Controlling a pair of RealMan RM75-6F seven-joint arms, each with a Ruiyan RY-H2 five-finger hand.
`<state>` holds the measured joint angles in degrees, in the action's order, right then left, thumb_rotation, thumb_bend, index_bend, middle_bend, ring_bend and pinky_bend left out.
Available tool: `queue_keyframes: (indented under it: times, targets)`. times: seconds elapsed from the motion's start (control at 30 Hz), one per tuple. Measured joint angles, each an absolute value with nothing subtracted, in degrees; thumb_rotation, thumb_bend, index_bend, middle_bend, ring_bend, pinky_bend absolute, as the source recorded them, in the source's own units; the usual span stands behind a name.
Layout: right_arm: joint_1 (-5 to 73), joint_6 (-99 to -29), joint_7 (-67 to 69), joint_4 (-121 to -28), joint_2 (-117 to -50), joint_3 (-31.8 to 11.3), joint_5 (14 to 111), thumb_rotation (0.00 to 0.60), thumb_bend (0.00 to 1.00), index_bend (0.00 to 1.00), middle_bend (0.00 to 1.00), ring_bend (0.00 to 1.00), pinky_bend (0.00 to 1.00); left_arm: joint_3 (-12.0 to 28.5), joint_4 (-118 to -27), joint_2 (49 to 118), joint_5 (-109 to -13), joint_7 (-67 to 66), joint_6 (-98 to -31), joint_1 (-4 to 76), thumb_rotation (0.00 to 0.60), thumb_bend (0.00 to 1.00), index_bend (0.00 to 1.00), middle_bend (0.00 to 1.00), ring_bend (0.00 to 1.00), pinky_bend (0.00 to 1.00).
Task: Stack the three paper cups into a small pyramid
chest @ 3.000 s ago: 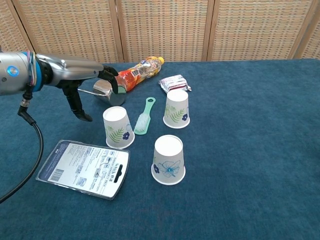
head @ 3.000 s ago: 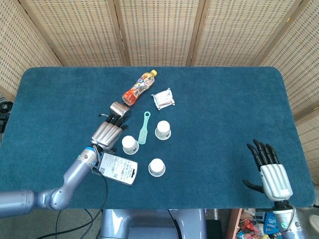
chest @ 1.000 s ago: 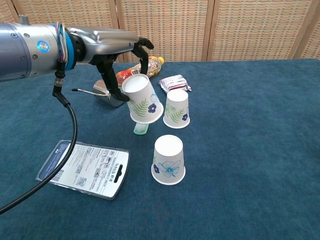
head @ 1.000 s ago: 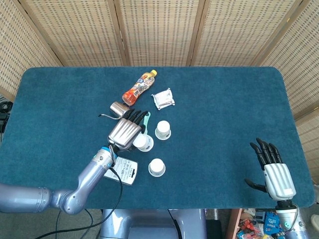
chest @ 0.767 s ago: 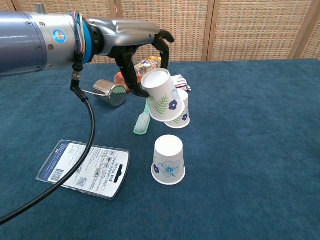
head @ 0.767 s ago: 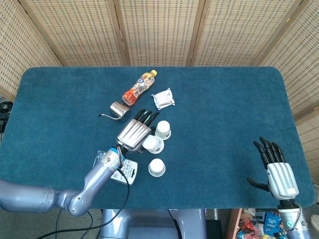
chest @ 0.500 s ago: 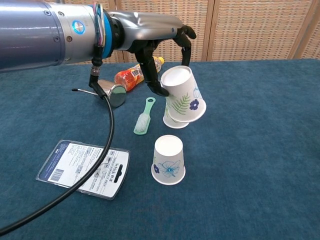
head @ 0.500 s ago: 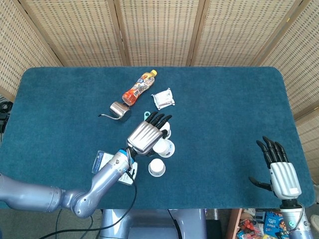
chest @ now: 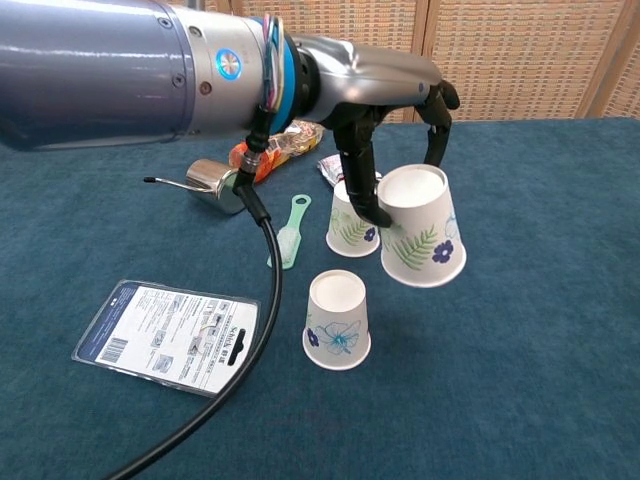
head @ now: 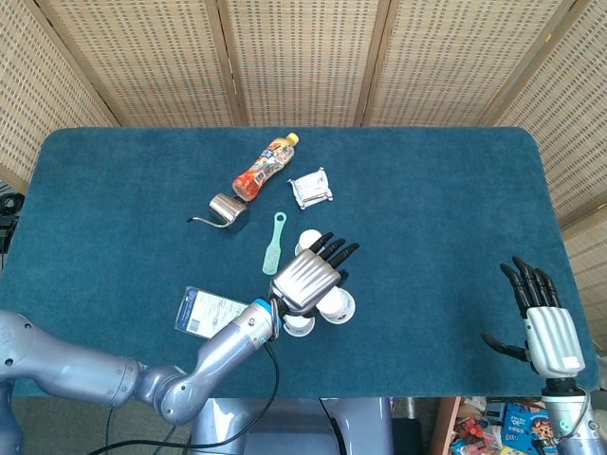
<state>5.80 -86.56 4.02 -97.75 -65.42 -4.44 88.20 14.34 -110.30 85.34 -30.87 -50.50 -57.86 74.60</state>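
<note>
The left robot hand pinches an upside-down fern-print cup hanging beneath its fingers.

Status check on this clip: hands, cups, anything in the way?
Left hand holds fern cup aloft, right of two standing cups. Right hand open, idle. Brush lies left of the cups.

Left hand grips downward; right hand is held open, thumb apart.

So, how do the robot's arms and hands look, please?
The arms are silver-grey metal tubes. The left arm has a blue ring, a round blue mark and a black cable. Each hand, left hand and right hand, has a silver back and black fingers.
</note>
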Motion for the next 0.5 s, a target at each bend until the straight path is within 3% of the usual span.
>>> queue_keyframes:
  times: [0.5]
  targets:
    - [5.7,-86.5,4.7,-97.6,-65.2,-4.7,88.0,0.6,0.07,0.0,0.0,0.0,0.0,11.1,-107.4,90.1,-25.7,-54.0,-59.5,79.8,0.6,0.23,0.43,0.0,0.0,0.0]
